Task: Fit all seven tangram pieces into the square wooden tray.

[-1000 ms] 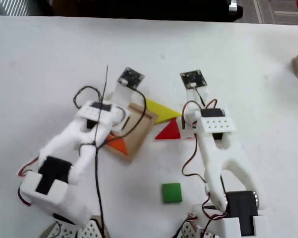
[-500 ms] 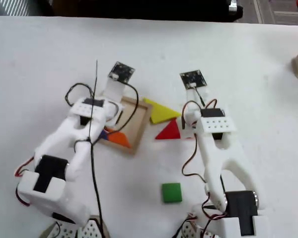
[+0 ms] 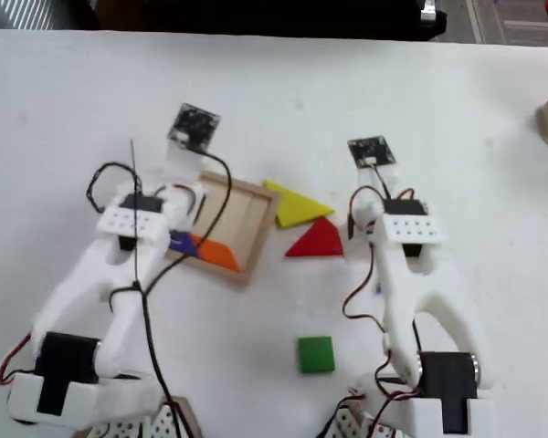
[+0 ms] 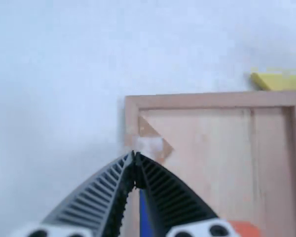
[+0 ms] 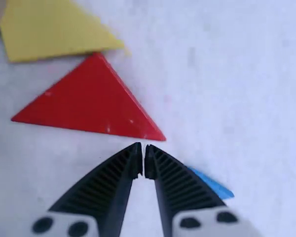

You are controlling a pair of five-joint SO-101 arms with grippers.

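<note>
Logging the state for you:

- **Left gripper** point(image 4: 135, 170): the fingers are pressed together with nothing pinched at the tips. It is poised over the wooden tray point(image 4: 207, 100), right at the side rim near one corner.
- **In the tray:** a blue piece point(image 4: 143, 213) lies inside beneath the jaws, against that rim. The orange piece point(image 3: 217, 256) lies just beside it along the same edge. A brown triangle lies in the corner by the left gripper. The rest of the tray floor is bare wood.
- **Judgement:** you likely have the tips closed to use them as a pusher, seating pieces flush into the corner rather than lifting them.
- **Right gripper** point(image 5: 142, 161): the fingers are together and empty. The tip is just beside one corner of the red triangle point(image 5: 89, 104), on the side away from the tray. That suits opening to pick up the small blue piece close by.
- **Outside the tray:**
  - The yellow triangle point(image 3: 297, 205) is just off the tray's far corner, beside the red one.
  - A small blue piece point(image 5: 210, 185) is beyond the red triangle from the tray, under the right gripper.
  - The green square point(image 3: 316, 354) is well apart from the tray.
- **Progress:** early, with three pieces in the tray. Watch that pushing does not slide the tray itself.
</note>
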